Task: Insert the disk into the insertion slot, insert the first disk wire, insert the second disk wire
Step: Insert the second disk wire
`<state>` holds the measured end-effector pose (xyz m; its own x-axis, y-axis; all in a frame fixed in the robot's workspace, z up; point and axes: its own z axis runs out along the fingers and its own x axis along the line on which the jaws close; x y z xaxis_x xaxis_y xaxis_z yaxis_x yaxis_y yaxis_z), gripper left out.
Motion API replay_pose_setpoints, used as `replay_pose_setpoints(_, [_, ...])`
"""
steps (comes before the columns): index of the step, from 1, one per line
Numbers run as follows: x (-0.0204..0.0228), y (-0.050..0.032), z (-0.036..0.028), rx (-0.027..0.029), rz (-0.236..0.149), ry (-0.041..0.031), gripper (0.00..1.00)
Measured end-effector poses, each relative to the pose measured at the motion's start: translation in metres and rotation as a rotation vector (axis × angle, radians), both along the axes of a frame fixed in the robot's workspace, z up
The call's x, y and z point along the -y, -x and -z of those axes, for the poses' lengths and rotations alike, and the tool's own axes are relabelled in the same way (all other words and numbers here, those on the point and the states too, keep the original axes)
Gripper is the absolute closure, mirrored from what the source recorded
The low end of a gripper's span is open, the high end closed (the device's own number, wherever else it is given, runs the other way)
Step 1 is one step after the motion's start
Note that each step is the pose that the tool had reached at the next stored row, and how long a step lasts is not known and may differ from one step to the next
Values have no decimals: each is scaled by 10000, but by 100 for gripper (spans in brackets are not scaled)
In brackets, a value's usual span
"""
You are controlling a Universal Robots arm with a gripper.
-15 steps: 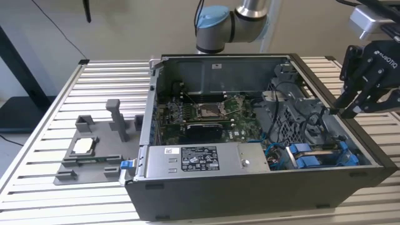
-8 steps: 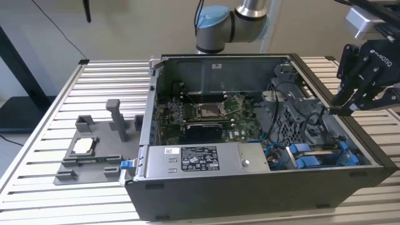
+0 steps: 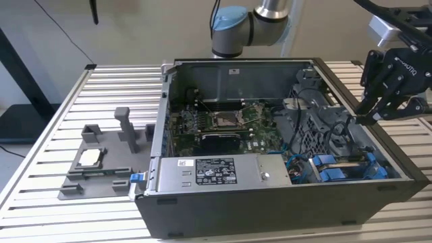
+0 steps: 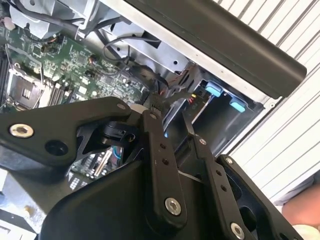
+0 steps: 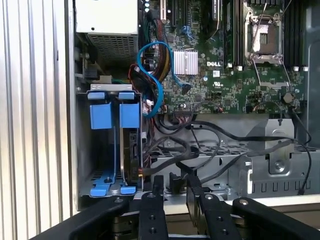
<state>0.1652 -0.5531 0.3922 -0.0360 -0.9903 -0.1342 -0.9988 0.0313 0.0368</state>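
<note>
The insertion slot (image 5: 98,150) is a dark metal bay with blue clips (image 5: 101,115) in the open computer case, seen in the exterior view at the slot (image 3: 347,167). A dark disk (image 5: 132,155) stands on edge inside it. My gripper (image 3: 370,119) hangs over the case's edge on the exterior view's right, beside the bay. In the first wrist view the gripper (image 5: 174,186) has its fingers close together around a black connector of a disk wire (image 5: 173,183), whose cable loops toward the disk. The second wrist view shows the gripper (image 4: 170,120) beside the slot (image 4: 225,120).
The case lies open on a slatted metal table (image 3: 40,217). Inside are the motherboard (image 3: 223,126), a grey labelled power-supply box (image 3: 216,172) and loose black cables (image 5: 240,137). A grey fixture (image 3: 101,174) with a silvery flat part (image 3: 91,158) sits at the exterior view's left.
</note>
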Motion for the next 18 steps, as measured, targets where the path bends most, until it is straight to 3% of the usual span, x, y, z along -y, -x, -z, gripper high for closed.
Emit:
replay_pose_setpoints(3, [-10,0,3,1,0,-25,69])
replay_pose_setpoints(4, [-12,0,3,0,0,-47,76])
replay_pose_setpoints(6, [-14,0,3,0,1,-74,76])
replay_pose_setpoints(10, [-15,0,4,0,10,-75,79])
replay_pose_setpoints(11, [-15,0,4,0,10,-75,84])
replay_pose_setpoints(18, [-16,0,2,1,11,-72,84])
